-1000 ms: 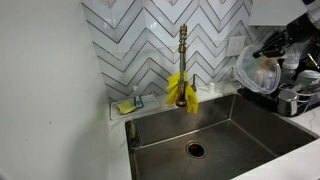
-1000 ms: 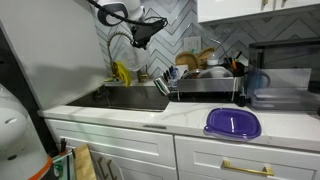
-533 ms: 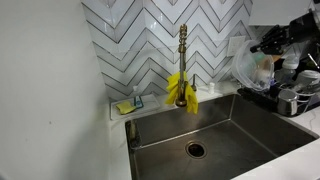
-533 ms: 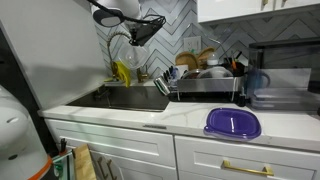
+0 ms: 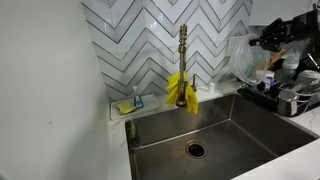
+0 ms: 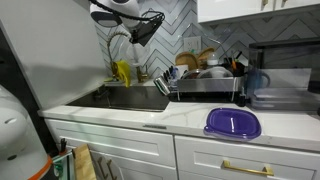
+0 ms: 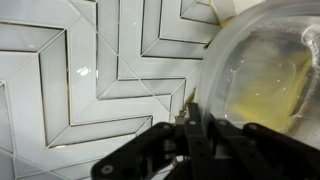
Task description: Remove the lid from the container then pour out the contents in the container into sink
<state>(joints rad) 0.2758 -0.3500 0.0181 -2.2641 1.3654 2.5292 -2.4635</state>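
My gripper (image 5: 264,44) is shut on the rim of the container (image 5: 244,60), a rounded cloudy-clear plastic vessel. It holds the container tilted, high above the right end of the sink (image 5: 240,125). In the wrist view the fingers (image 7: 196,132) pinch the container's wall (image 7: 265,70) in front of the tiled wall. In an exterior view the gripper (image 6: 143,27) is near the top, above the sink (image 6: 130,97). A purple-blue lid (image 6: 232,123) lies on the counter, away from the container.
A brass faucet (image 5: 183,55) with a yellow cloth (image 5: 180,90) stands behind the basin, above the drain (image 5: 196,150). A sponge (image 5: 125,107) lies on the back ledge. A dish rack (image 6: 205,78) full of dishes stands right of the sink.
The gripper has lifted the container a little higher and toward the tiled wall. Nothing else has moved.
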